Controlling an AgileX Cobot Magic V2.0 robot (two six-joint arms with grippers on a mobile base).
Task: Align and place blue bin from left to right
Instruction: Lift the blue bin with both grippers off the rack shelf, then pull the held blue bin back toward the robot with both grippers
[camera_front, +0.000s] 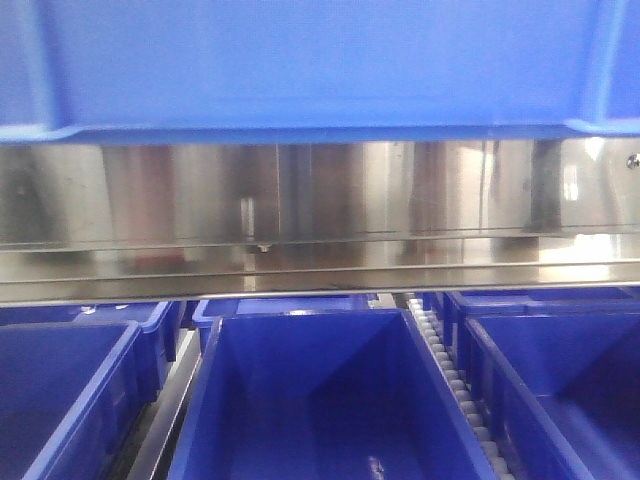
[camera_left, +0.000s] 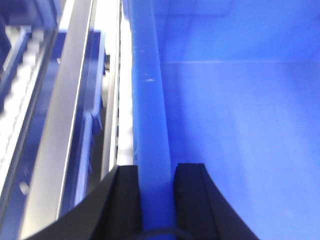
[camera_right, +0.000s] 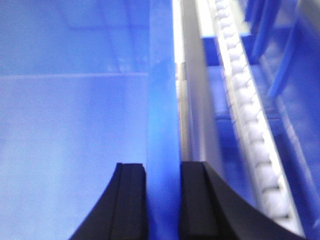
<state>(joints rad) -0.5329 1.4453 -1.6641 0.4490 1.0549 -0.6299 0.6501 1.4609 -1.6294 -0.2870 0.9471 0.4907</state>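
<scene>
Gripping the smooth bright-blue plastic bin (camera_front: 320, 60), your left tool (camera_left: 156, 172) and right tool (camera_right: 163, 172) clamp its rim; smaller sloped-wall bins (camera_front: 330, 400) sit below.

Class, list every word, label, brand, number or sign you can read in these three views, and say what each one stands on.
No text can be read in any view.
The blue bin has plain walls and no label.
The steel panel shows only reflections, no lettering.
The middle small bin has a pale mark low inside it, too blurred to read.
</scene>
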